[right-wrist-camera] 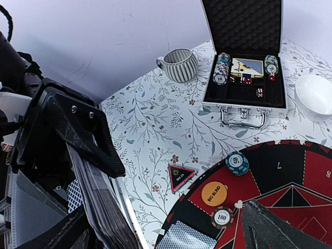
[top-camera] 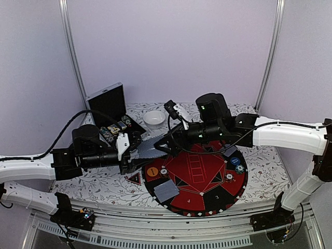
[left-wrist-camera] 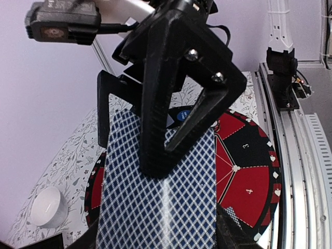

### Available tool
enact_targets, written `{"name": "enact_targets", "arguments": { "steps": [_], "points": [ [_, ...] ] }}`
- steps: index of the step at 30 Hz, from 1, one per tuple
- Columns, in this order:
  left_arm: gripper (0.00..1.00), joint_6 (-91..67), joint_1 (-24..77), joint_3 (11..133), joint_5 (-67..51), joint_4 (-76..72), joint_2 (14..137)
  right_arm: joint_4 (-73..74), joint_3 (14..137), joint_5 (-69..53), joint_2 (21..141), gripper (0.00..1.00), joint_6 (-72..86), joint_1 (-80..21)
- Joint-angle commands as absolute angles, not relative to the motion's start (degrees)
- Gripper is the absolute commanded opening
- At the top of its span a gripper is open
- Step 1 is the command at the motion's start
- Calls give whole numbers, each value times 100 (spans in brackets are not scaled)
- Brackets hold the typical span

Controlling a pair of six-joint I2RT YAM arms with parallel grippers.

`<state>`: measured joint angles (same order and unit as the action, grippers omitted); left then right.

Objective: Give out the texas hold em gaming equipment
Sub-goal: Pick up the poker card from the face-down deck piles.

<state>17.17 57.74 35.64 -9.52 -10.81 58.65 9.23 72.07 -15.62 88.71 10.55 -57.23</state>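
Observation:
My left gripper point(top-camera: 137, 155) is shut on a deck of blue-checked cards point(top-camera: 150, 148), held above the left edge of the red-and-black mat point(top-camera: 207, 205). The deck fills the left wrist view point(left-wrist-camera: 155, 207). My right gripper point(top-camera: 165, 145) is open at the deck, and one of its fingers point(left-wrist-camera: 161, 129) lies over the top card. The deck shows edge-on in the right wrist view point(right-wrist-camera: 98, 207). On the mat lie an orange button point(right-wrist-camera: 214, 193), a blue button point(top-camera: 235, 161), single chips point(right-wrist-camera: 222, 217) point(right-wrist-camera: 236, 163) and dealt cards point(top-camera: 166, 191) point(top-camera: 230, 151).
The open silver case point(right-wrist-camera: 244, 111) with chip stacks point(right-wrist-camera: 221, 68) stands at the back left, also in the top view point(top-camera: 106, 101). A striped mug point(right-wrist-camera: 179, 65) and a white bowl point(top-camera: 154, 118) stand near it. A black triangle token point(right-wrist-camera: 180, 176) lies beside the mat.

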Motion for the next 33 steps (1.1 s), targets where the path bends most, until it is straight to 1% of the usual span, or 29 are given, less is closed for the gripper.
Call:
{"name": "enact_targets", "arguments": {
  "steps": [1,7,10,13,15,18,20,21,23,26,33],
  "points": [
    [53,1761,5832,3666,-916,-1158,5804,1584,7313,-847,8856,99,1098,-5640],
    [53,1760,5835,3667,-915,-1169,5810,1778,7321,-780,8610,99,983,-5630],
    [53,1766,5836,3667,-910,-1169,5831,1773,7343,-1031,8520,94,917,-5629],
    [53,1763,5836,3666,-889,-1167,5847,1804,7419,-1597,8574,82,789,-5633],
    [53,1766,5834,3665,-874,-1169,5855,1802,7465,-1914,8624,71,759,-5631],
    [53,1753,5830,3669,-875,-1166,5855,1808,7551,-2312,8673,50,748,-5632],
    [53,1756,5834,3670,-866,-1168,5854,1846,7580,-2371,8661,35,756,-5631],
    [53,1754,5830,3666,-863,-1169,5856,1868,7584,-2362,8646,25,756,-5620],
    [53,1755,5834,3669,-854,-1168,5859,1939,7590,-2272,8596,14,764,-5587],
    [53,1756,5829,3674,-845,-1161,5860,2100,7588,-2156,8519,4,804,-5499],
    [53,1757,5835,3683,-834,-1151,5889,2636,7696,-1860,8245,3,725,-5373]
  ]
}}
